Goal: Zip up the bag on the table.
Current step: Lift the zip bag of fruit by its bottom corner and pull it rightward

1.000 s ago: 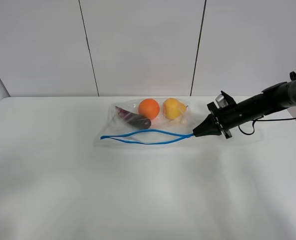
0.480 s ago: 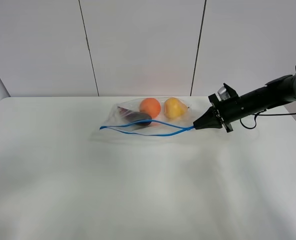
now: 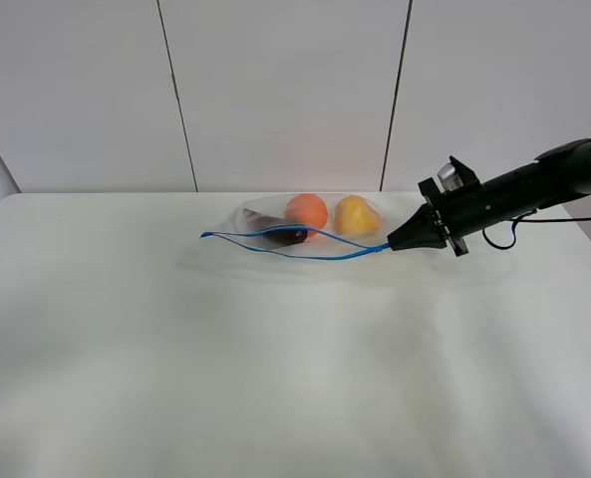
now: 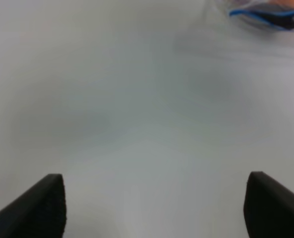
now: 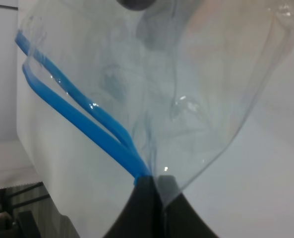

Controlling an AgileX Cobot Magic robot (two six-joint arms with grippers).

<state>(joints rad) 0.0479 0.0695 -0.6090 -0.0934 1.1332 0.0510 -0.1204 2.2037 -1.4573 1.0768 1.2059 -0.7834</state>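
Your right gripper (image 3: 391, 245) has raised the clear plastic zip bag (image 3: 320, 241), clenched on its blue zip strip (image 3: 335, 256) (mouth gaping); left gripper (image 4: 154, 208) spread above the wide white tabletop (image 3: 275, 378).

Left wrist view is soft all over. The black left gripper (image 4: 154, 208) shows only two fingertips (image 4: 42, 208), set wide apart, with the rest cut by the frame edge. The clear rectangular plastic zip bag (image 4: 246, 14) is a blurred sliver clipped at a corner.

In the right wrist view, the black right gripper (image 5: 155, 198) shows tips only, pinched on the bag's blue strip end. The dark purple eggplant (image 5: 137, 4) is clipped at the edge.

In the exterior view, the black right arm (image 3: 544, 184) runs off-frame at 3 o'clock of the bag, and the eggplant is half-hidden behind strip and crumpled film.
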